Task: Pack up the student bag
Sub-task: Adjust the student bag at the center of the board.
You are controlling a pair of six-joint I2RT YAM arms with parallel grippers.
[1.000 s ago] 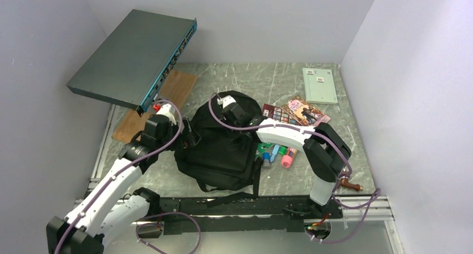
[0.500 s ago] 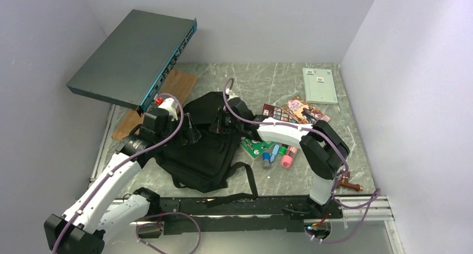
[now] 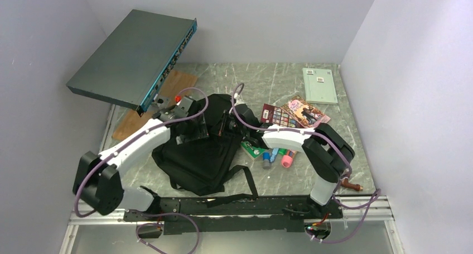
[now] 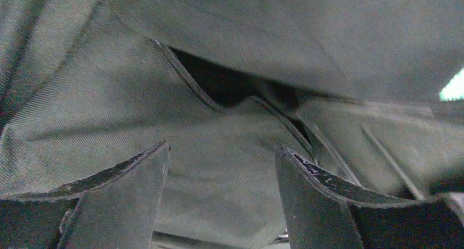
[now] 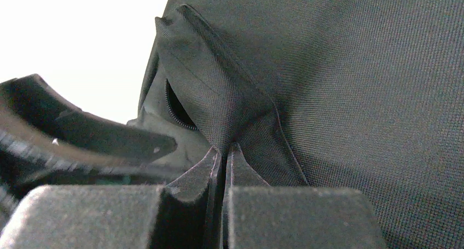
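Observation:
The student bag (image 3: 195, 156), a black soft backpack, lies crumpled in the middle of the table with its straps trailing toward the near edge. My right gripper (image 3: 230, 123) is at the bag's far right edge. In the right wrist view it (image 5: 223, 148) is shut on a raised fold of the bag's black fabric (image 5: 355, 85), beside a zip opening. My left gripper (image 3: 193, 127) is at the bag's far left part. In the left wrist view it (image 4: 221, 148) is open, fingers wide apart, right against the bag's fabric (image 4: 328, 41) below a dark slit opening.
A grey network switch (image 3: 134, 56) leans at the back left above a wooden board (image 3: 170, 89). Right of the bag lie a green card (image 3: 254, 149), several markers (image 3: 277, 154), books (image 3: 295, 112) and a pale green box (image 3: 319, 85). A brown-handled tool (image 3: 350, 184) lies near the right arm's base.
The left gripper swung right onto the bag's far part. The right gripper came slightly nearer, still holding fabric. The bag slid left, and more of the green card now shows.

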